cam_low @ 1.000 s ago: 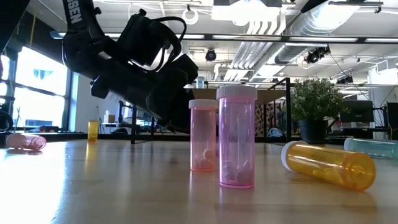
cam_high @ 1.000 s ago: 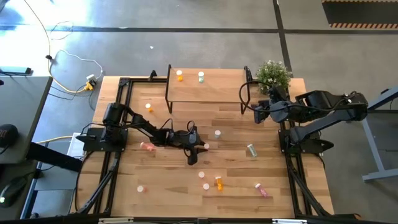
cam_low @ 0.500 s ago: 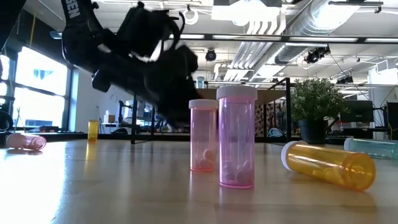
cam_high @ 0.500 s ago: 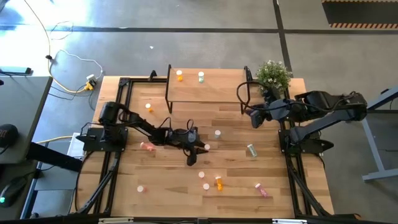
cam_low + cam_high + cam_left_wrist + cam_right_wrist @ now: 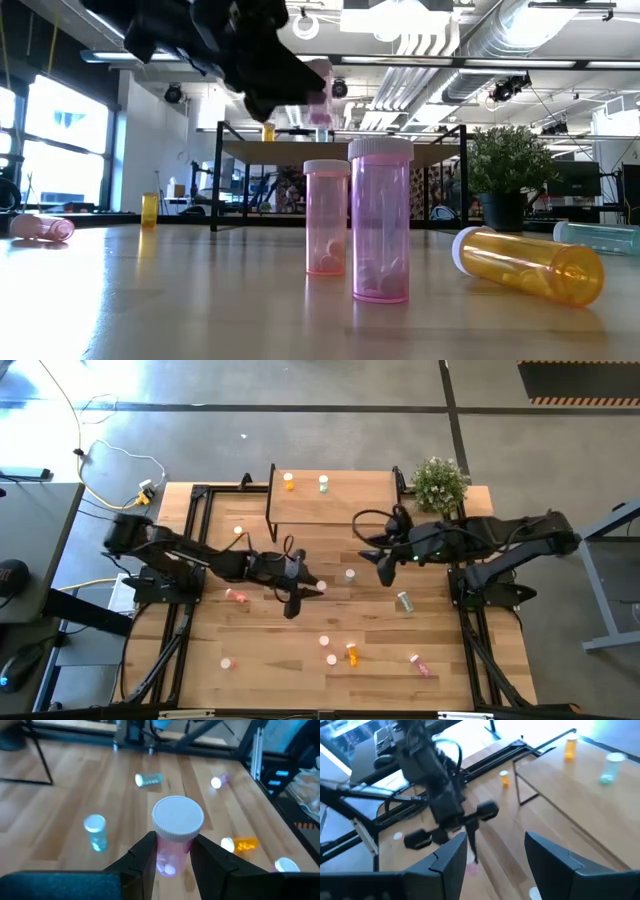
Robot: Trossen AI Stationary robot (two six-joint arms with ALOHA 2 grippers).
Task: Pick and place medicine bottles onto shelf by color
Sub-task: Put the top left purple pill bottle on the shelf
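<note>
— Where is the left pincer right now?

— Above the middle of the desk, in front of the shelf. Its fingers pinch a pink bottle by the sides, white cap up, lifted clear of the wood.

— And the right pincer?

— Out over the desk near the shelf's right front leg, fingers spread with nothing between them.

— What sits on the shelf?

— An orange bottle and a pale green bottle, both upright along the back edge, slightly apart.

— The remaining bottles?

— Scattered on the desk. A second orange bottle stands left of the shelf. A pink one lies on its side at the left. A green bottle lies toward the right, and another pink bottle lies near the front right. In the low view two pink bottles stand upright close together, with a fallen orange bottle beside them.

— Anything else?

— A potted plant at the shelf's right end.
</note>
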